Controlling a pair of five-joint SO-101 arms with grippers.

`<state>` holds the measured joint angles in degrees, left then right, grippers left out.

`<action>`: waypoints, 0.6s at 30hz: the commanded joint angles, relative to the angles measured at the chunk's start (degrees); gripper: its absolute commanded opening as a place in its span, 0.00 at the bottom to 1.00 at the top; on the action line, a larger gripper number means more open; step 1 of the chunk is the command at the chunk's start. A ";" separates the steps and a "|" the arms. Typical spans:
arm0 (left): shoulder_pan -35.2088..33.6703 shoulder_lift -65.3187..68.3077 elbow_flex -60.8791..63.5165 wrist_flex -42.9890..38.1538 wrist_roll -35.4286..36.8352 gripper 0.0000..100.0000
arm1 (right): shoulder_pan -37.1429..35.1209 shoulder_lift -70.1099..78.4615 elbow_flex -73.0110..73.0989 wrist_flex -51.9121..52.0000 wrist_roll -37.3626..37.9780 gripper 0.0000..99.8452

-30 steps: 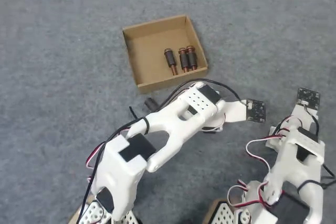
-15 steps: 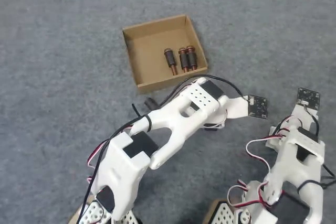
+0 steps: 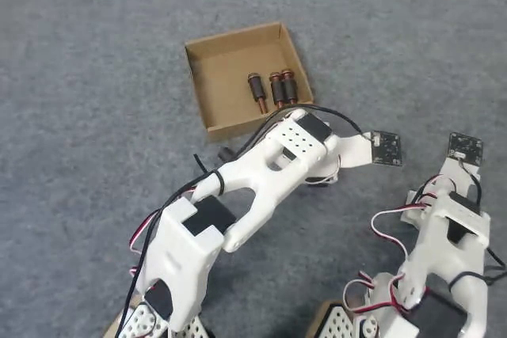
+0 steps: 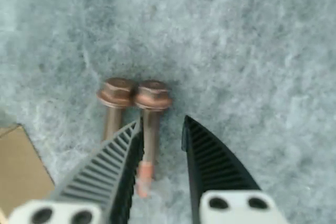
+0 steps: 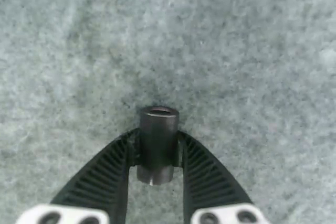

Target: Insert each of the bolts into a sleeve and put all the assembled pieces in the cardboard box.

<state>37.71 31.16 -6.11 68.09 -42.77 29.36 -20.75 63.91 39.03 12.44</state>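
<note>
The left hand [image 4: 160, 127] stands narrowly open around the shank of a copper-coloured hex-head bolt [image 4: 150, 129] lying on the grey felt tabletop [image 3: 79, 116]. A second bolt [image 4: 113, 108] lies just beside it, outside the fingers. The right hand [image 5: 157, 139] grips a black cylindrical sleeve [image 5: 158, 124]. Three assembled pieces [image 3: 276, 89] lie in the brown cardboard box [image 3: 218, 69].

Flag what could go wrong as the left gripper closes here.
Left gripper is open around one bolt, whose head touches the second bolt; a finger lies by that one, so closing may shove or pinch both. Right gripper holds the sleeve at its fingertips; insertion force might tilt it.
</note>
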 commanded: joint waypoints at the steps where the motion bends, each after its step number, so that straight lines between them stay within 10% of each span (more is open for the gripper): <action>1: -0.62 -3.96 -3.38 -1.41 0.53 0.12 | 0.57 -0.57 0.09 -1.45 -0.26 0.01; 18: -0.53 7.30 -12.35 1.93 1.23 0.12 | 0.57 -0.57 0.09 -1.45 -0.26 0.01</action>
<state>37.36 37.67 -12.00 67.74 -42.95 29.36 -20.75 63.91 39.03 12.44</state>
